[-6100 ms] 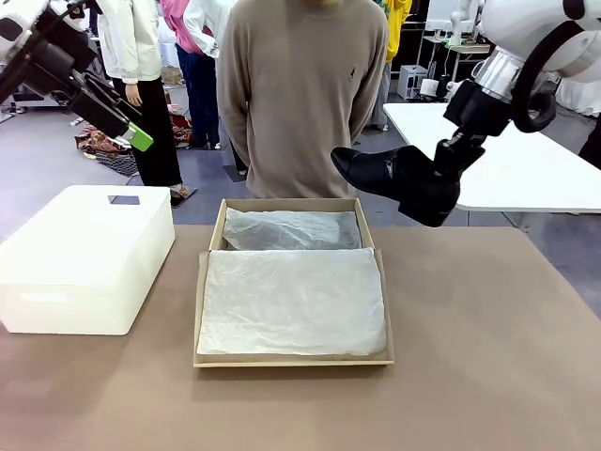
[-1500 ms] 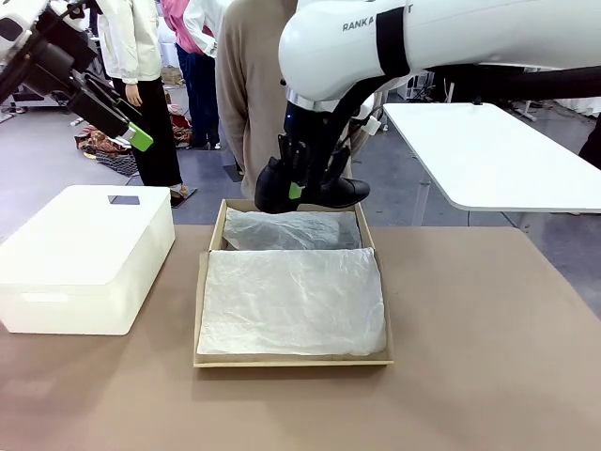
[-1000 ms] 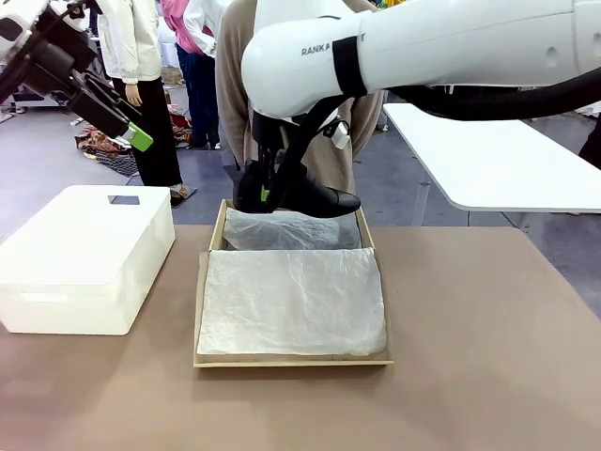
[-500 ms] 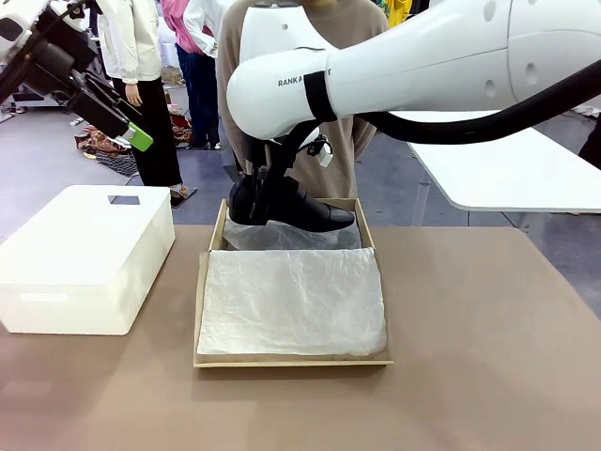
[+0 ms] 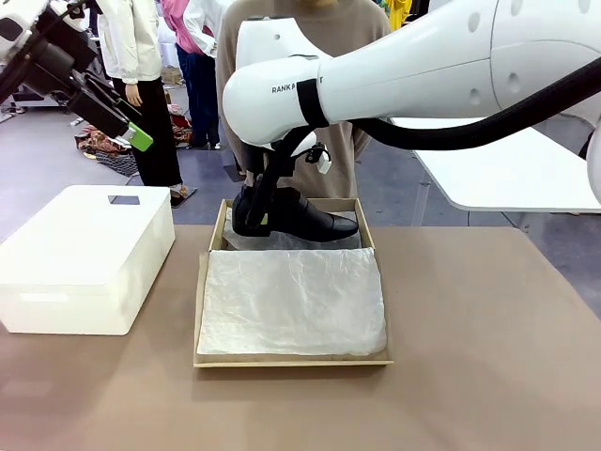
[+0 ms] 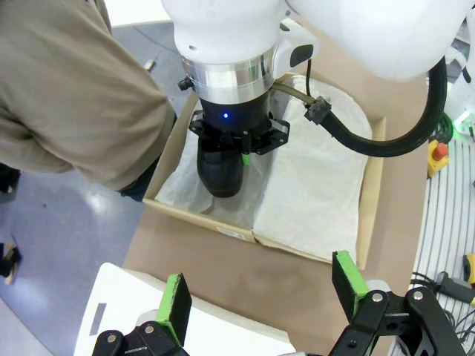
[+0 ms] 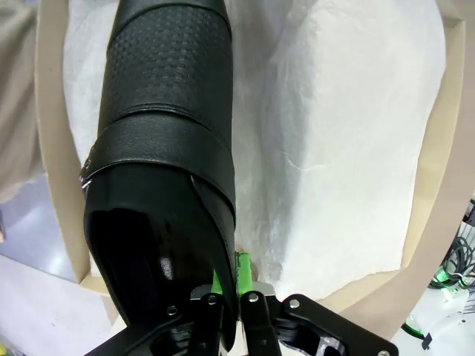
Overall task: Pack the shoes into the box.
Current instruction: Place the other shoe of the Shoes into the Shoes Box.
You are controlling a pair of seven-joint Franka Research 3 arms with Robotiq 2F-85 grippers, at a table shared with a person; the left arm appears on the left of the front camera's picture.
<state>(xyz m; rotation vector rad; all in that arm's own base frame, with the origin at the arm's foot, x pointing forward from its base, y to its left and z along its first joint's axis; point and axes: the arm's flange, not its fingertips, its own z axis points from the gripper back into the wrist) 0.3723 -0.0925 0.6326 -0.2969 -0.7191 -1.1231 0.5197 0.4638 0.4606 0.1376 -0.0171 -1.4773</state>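
A glossy black shoe point(image 5: 305, 221) hangs low over the far part of the tan cardboard box point(image 5: 200, 310), heel to the left and toe to the right. My right gripper point(image 5: 260, 218) is shut on the rim of its heel. In the right wrist view the green-padded gripper point(image 7: 227, 285) pinches the shoe's point(image 7: 163, 141) back edge above white tissue paper point(image 7: 334, 141). I cannot tell whether the sole touches the paper. My left gripper point(image 5: 117, 127) is held high at the far left, open and empty point(image 6: 262, 293). From there the shoe point(image 6: 220, 172) shows under the right wrist.
A large white rounded box point(image 5: 84, 254) stands left of the cardboard box. A person in a tan sweater point(image 5: 300, 85) stands just behind the table's far edge. A white table point(image 5: 507, 160) sits beyond the right side. The brown tabletop point(image 5: 488, 357) spreads right and in front.
The right arm has swung the shoe left and lowered it to the far part of the box. The left arm has stayed put.
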